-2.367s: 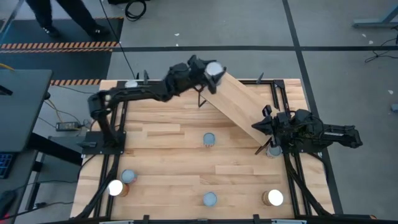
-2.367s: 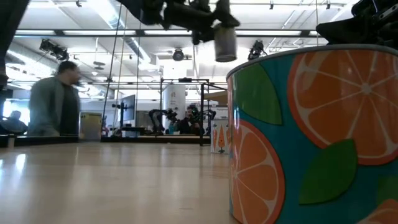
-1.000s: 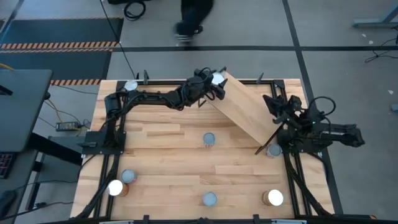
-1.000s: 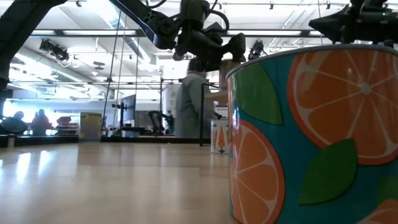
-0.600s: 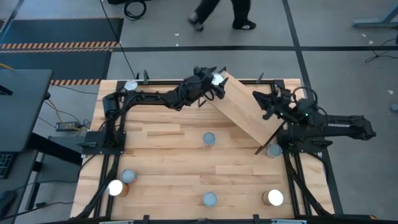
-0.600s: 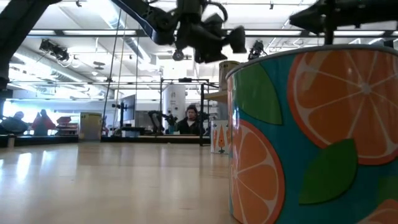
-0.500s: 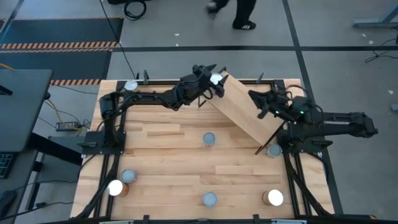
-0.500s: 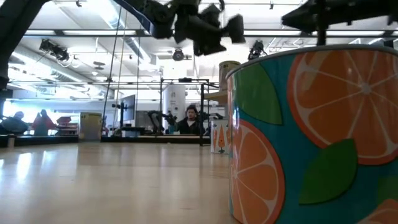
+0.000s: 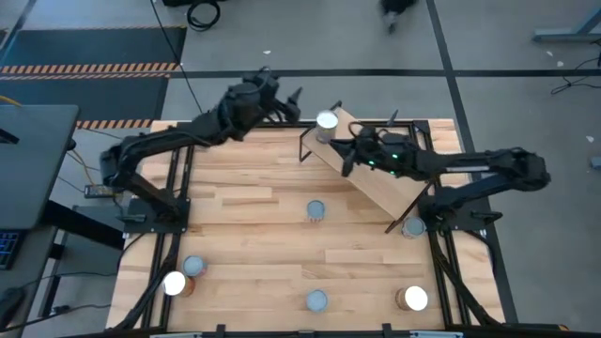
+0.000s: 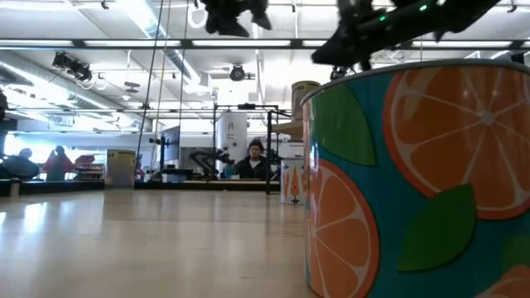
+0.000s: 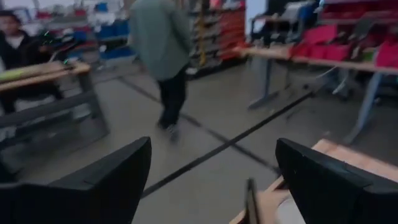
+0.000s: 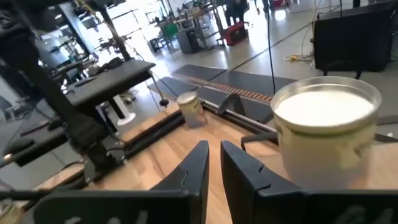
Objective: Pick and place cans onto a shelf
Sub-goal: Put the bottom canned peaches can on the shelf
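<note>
The left tool (image 9: 286, 97) is being held wide open and empty above the table's (image 9: 254, 211) far edge, well apart from the can (image 9: 327, 120) resting on the shelf's (image 9: 376, 178) raised end. The right tool (image 9: 340, 147) is being held over the shelf just beside that can, fingers (image 12: 198, 163) nearly together, gripping nothing.

A: Seen past the wrist?
B: Two dark fingers (image 11: 106, 186) of the left gripper (image 11: 211, 180), spread wide apart, nothing between them.
A: Beyond them?
B: Grey floor crossed by a dark line (image 11: 217, 149). A person in a grey-green top and dark trousers (image 11: 163, 56), back turned. Blurred.
A: Anything nearer?
B: A corner of light wooden tabletop (image 11: 329, 152) by one finger.
</note>
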### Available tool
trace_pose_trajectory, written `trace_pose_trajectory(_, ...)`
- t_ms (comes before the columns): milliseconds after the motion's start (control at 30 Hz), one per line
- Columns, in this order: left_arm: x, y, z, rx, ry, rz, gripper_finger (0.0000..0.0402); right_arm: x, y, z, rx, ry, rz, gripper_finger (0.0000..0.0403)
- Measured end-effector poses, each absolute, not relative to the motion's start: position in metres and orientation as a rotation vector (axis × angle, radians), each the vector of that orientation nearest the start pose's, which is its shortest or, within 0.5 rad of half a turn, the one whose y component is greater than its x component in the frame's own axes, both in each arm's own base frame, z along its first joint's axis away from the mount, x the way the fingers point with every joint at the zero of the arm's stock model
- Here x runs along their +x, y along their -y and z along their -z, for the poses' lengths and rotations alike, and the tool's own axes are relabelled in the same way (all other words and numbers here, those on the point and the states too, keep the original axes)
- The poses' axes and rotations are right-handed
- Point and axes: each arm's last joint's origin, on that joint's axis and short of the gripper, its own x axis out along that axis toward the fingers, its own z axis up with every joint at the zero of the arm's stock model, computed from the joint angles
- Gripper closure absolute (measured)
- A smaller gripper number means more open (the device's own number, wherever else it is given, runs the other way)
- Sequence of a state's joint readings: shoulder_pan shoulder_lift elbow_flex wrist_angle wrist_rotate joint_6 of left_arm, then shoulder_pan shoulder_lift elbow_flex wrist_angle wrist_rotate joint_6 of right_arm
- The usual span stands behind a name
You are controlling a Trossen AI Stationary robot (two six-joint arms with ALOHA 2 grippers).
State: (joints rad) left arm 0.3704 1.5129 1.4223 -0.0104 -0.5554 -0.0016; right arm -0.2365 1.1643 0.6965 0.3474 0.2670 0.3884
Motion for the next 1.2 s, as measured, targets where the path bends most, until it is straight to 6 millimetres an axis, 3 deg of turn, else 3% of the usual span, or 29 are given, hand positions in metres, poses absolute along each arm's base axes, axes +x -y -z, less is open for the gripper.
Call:
trace_pose_trajectory(267,0.277,-0.133,-0.391,-0.019,-0.115,-1.051,0.0054,0.277,0.099,-0.246,0.382,-0.007,0.601,0.036)
trace_pose_trajectory(533,0.251,-0.135,-0.382,-0.012,-0.127,-1.092,0.0054,0.291,0.109,-0.23,0.375,0.057,0.616,0.0364)
trace_pose_trajectory(867,0.248,-0.136,-0.383,-0.013,-0.13,-1.08,0.0054,0.284,0.115,-0.237,0.356,0.121,0.815,0.0376)
trace_pose_trajectory(1200,0.248,-0.138,-0.383,-0.041,-0.115,-1.062,0.0054,0.258,0.122,-0.251,0.377,0.074,0.976,0.0398)
